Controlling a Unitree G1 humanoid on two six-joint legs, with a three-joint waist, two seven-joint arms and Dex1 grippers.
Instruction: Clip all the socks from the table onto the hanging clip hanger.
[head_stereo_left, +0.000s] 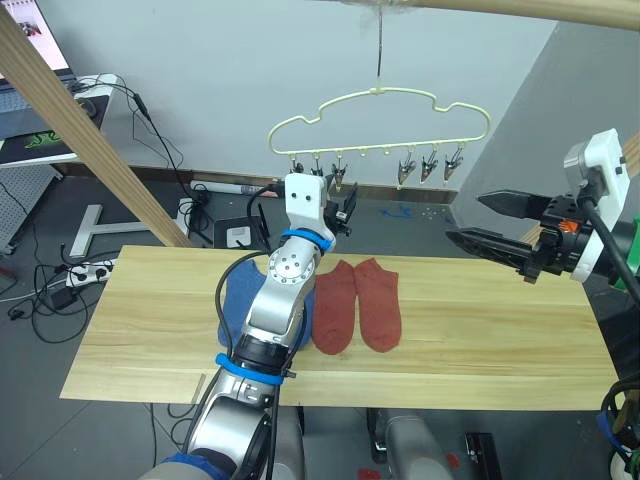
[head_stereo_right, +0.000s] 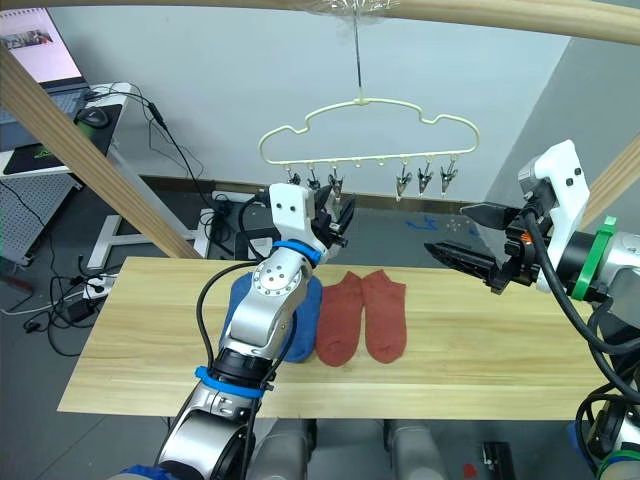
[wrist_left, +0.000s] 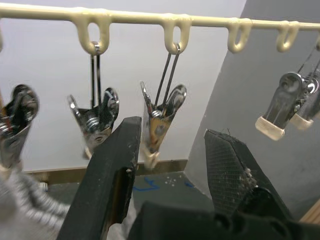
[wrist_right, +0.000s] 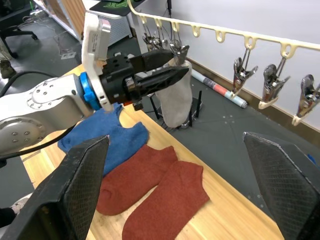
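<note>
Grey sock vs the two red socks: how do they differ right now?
The grey sock hangs from the clip hanger beside the left gripper; the red socks lie flat on the table. The grey sock hangs alone; the red ones lie side by side as a pair. Colours differ: light grey against rust red. Both are short ankle socks.

Background stuff we can spot: slanted wooden poles (head_stereo_left: 95, 150) framing the scene, a monitor (head_stereo_right: 40, 48) on a side desk at far left, and cables (head_stereo_left: 60, 275) with a power strip sprawled over the dark floor (head_stereo_left: 420, 225).
</note>
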